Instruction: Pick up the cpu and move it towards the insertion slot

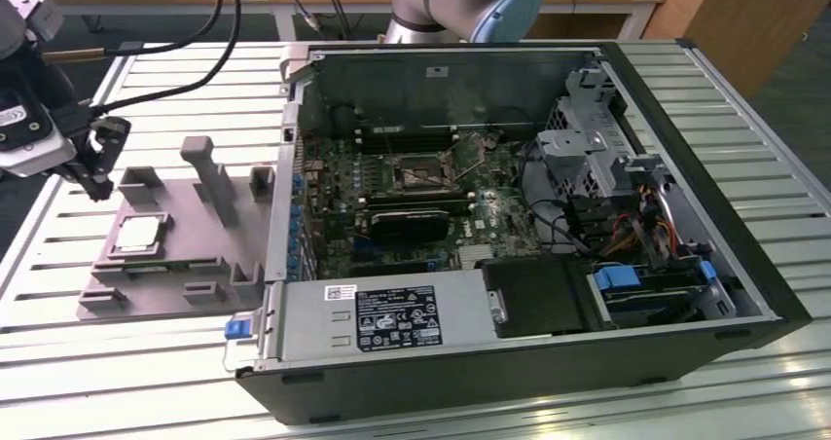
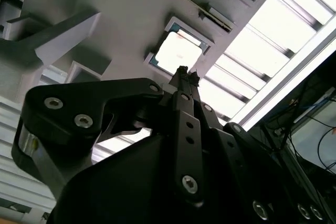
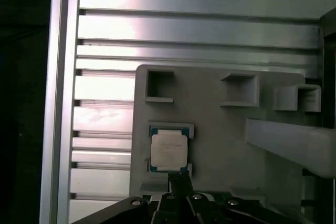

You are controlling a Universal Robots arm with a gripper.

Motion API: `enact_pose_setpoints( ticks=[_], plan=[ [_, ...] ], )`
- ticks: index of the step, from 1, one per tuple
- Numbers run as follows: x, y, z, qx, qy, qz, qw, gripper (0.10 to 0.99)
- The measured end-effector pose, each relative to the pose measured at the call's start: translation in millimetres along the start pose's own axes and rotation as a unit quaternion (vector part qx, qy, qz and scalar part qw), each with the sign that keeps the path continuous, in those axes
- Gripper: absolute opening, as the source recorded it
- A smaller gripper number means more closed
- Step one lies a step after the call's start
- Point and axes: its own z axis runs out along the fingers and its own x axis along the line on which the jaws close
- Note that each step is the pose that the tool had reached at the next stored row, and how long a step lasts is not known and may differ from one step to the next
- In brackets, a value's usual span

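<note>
The cpu (image 1: 139, 234) is a small silver square lying flat in a recess of the grey fixture plate (image 1: 198, 245). It also shows in both wrist views (image 2: 178, 53) (image 3: 168, 150). My gripper (image 1: 93, 185) hangs just above the plate, a little off the cpu toward the exterior view's left. Its black fingers (image 2: 182, 74) are shut to a narrow tip (image 3: 178, 179) with nothing between them. The insertion slot (image 1: 418, 174), a silver-framed square socket, sits on the green board inside the open computer case.
Grey posts and blocks (image 1: 201, 172) rise from the fixture plate beside the cpu. The case wall (image 1: 288, 167) stands between plate and board. A black block (image 1: 415, 224), a grey power supply (image 1: 377, 313) and drive cages (image 1: 597, 158) surround the socket. A slatted metal table (image 1: 117, 362) lies underneath.
</note>
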Motion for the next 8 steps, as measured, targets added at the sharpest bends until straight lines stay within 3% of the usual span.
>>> enact_pose_setpoints(
  ticks=[8],
  plan=[
    [0.2,-0.5,14.4,0.0000,0.0000,0.000,1.0000,0.102]
  ],
)
